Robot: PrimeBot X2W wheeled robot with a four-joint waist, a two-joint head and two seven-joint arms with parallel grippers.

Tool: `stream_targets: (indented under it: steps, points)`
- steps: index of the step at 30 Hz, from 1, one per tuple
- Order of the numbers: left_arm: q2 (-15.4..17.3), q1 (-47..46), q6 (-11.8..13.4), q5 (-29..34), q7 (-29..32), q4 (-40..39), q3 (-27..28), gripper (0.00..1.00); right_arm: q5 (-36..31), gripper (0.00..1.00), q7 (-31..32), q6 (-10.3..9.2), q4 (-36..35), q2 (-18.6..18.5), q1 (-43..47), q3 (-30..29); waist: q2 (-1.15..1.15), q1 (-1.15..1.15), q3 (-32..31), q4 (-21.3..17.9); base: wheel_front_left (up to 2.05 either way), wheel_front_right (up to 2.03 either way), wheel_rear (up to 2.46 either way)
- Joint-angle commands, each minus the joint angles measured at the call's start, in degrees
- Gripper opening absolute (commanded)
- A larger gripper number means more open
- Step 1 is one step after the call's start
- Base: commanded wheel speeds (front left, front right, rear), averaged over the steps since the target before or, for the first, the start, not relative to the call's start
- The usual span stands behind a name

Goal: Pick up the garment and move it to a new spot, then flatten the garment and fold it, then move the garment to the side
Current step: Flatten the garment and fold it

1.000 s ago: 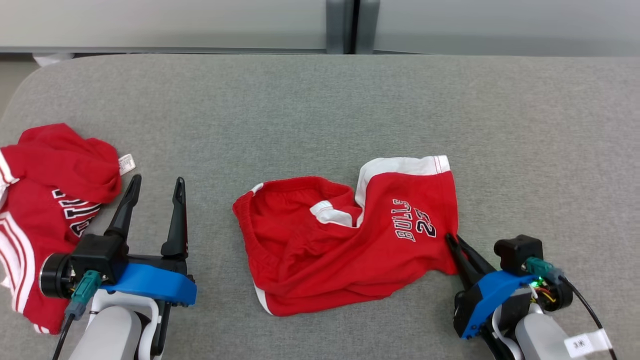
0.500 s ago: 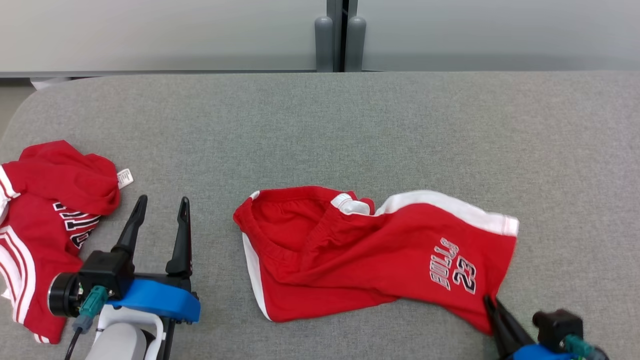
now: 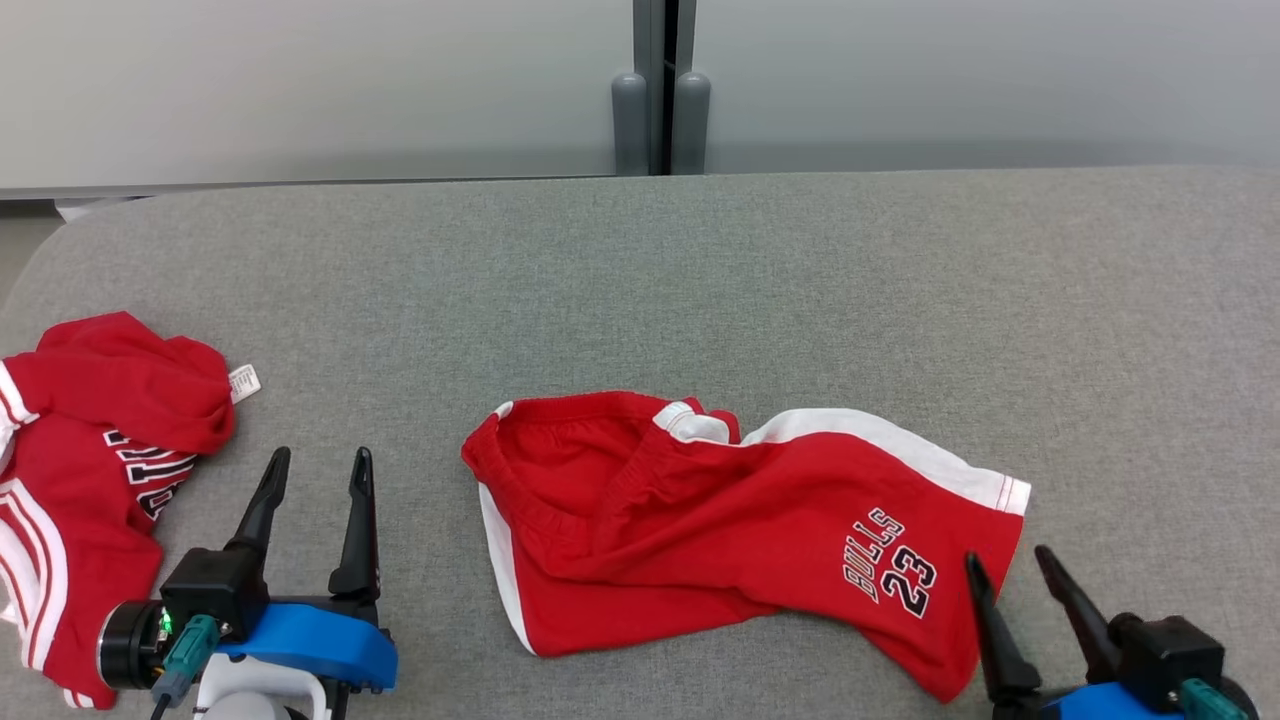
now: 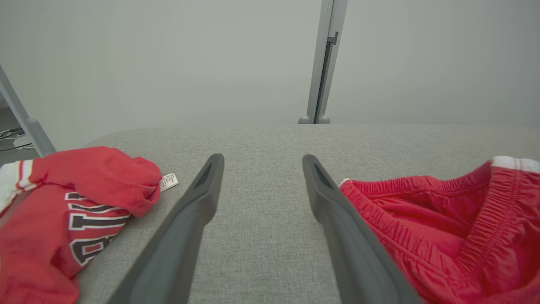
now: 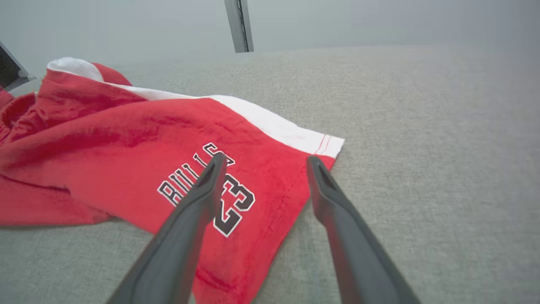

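The red jersey (image 3: 90, 480) runs off the head view's left edge; print on its white tag (image 3: 244, 382) is too small to read. The left wrist view's right edge cuts the shorts (image 4: 422, 236), and the head view's bottom edge cuts the right gripper (image 3: 1006, 556).

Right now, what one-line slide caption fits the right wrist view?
Open right gripper at the leg hem of red Bulls 23 shorts lying rumpled on the grey surface.

Right gripper (image 3: 1004, 555) jaws opened, apparently released shorts (image 3: 700, 520).
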Motion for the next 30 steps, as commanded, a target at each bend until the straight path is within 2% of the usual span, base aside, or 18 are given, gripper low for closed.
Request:
stream_targets:
  steps: [1, 8, 13, 27, 30]
  points:
    - [0.26, 0.34, 0.30, -0.18, -0.26, -0.08, 0.27, 1.00, -0.16, 1.00, 0.42, -0.01, -1.81, -0.21, 0.20, -0.57, 0.00, 0.01, -0.21, -0.20, 0.00, 0.00, 0.00]
    - [0.85, 0.58, 1.02, 0.31, 0.23, -1.52, -0.02, 1.00, 0.85, 1.00, 3.59, -0.01, -11.09, -2.32, -3.60, -1.63, 0.00, 0.01, -0.85, -0.76, 0.00, 0.00, 0.00]
    - [1.11, 0.88, 1.38, 0.45, 0.71, -2.62, -0.45, 1.00, 1.11, 1.00, 5.51, -0.01, -14.21, -2.55, -4.32, -2.37, 0.00, 0.01, -0.99, -0.46, 0.00, 0.00, 0.00]
    - [2.34, -0.36, 1.47, 0.07, 2.29, -3.74, -1.02, 1.00, 0.75, 1.00, 6.93, -0.01, -15.21, -1.42, -4.10, -2.55, 0.00, 0.01, -0.20, -0.31, 0.00, 0.00, 0.00]
    - [2.37, -2.28, 0.44, 0.55, 4.33, -5.92, -2.36, 1.00, 0.82, 1.00, 7.14, -0.01, -14.96, -1.27, -4.35, -2.45, 0.00, 0.01, 0.51, 0.04, 0.00, 0.00, 0.00]
